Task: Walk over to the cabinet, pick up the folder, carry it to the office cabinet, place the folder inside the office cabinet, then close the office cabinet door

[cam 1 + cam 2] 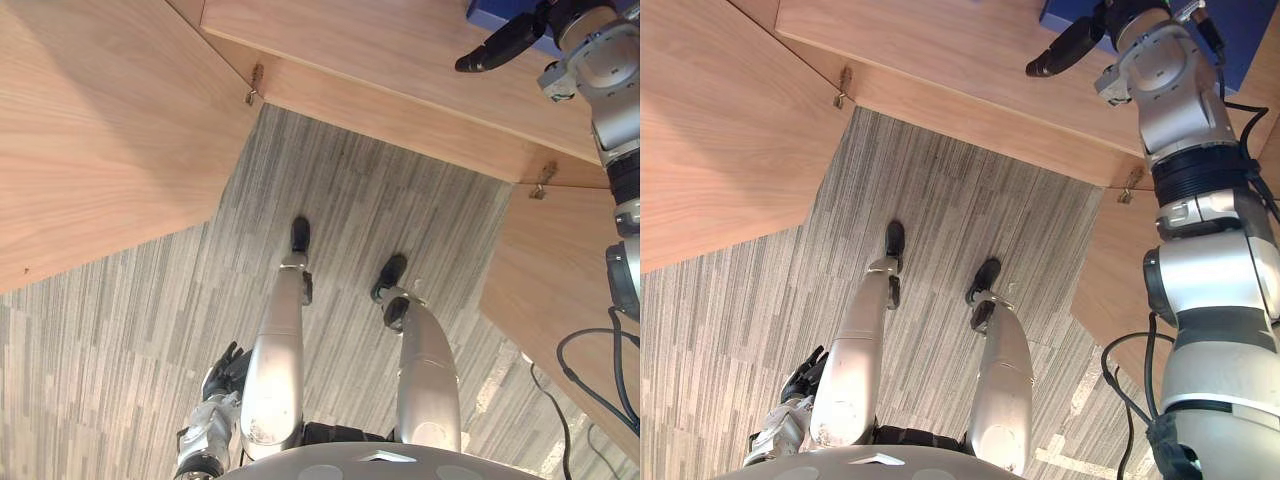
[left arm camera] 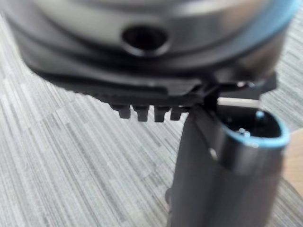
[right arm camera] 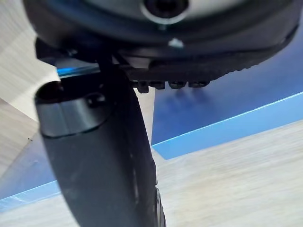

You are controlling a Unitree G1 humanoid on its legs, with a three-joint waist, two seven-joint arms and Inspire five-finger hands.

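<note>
Blue folder point(image 3: 236, 104) lies just under the right hand point(image 1: 1068, 47) — its grip open and empty; lower slowly, clamp one edge. Left hand point(image 1: 222, 375) hangs relaxed, empty.

Folder point(image 3: 227, 104) lying far right on the cabinet shelf point(image 1: 400, 50), right hand point(image 1: 1065, 48) over it, left door point(image 1: 100, 130) and right door point(image 1: 550, 270) flanking the floor point(image 1: 380, 200), left hand point(image 1: 225, 372) low left.

Left door point(image 1: 100, 150) and right door point(image 1: 560, 260) hem the approach to the shelf point(image 1: 400, 50)
</note>
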